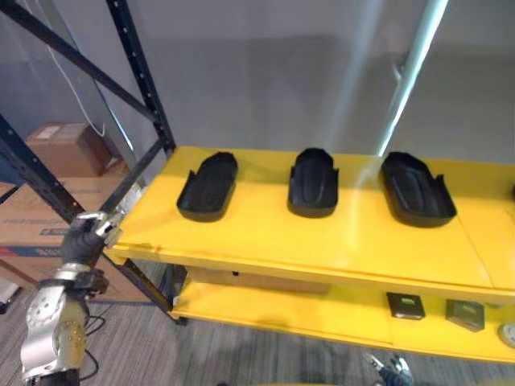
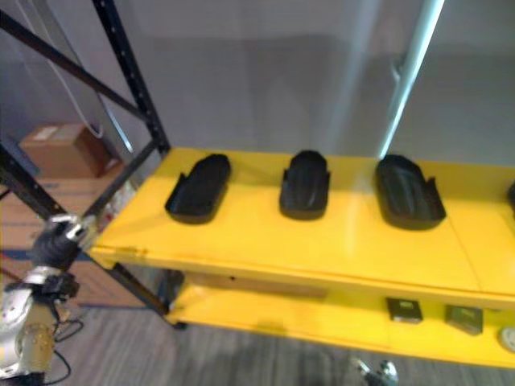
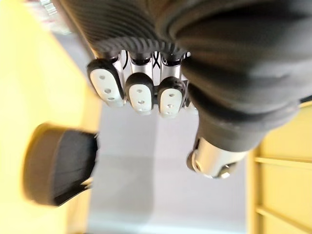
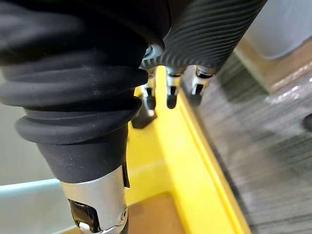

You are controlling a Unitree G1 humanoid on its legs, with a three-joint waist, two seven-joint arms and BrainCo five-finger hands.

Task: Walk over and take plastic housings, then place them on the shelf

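From the head, three black plastic housings lay in a row on the glossy yellow shelf (image 1: 265, 233): left housing (image 1: 207, 186), middle housing (image 1: 313, 183) and right housing (image 1: 416, 189), each a shallow, rounded, boat-like shell with a raised rim, none touching another. The left hand (image 1: 80, 237) hung by the shelf's near left corner, beside the dark perforated steel frame (image 1: 141, 72), well short of the left housing. In the left wrist view its fingers (image 3: 139, 92) sat loosely side by side, gripping nothing, the left housing blurred beyond them. In the right wrist view the right hand (image 4: 170, 95) dangled relaxed and empty over a yellow shelf edge, beside grey ribbed carpet (image 4: 263, 122)
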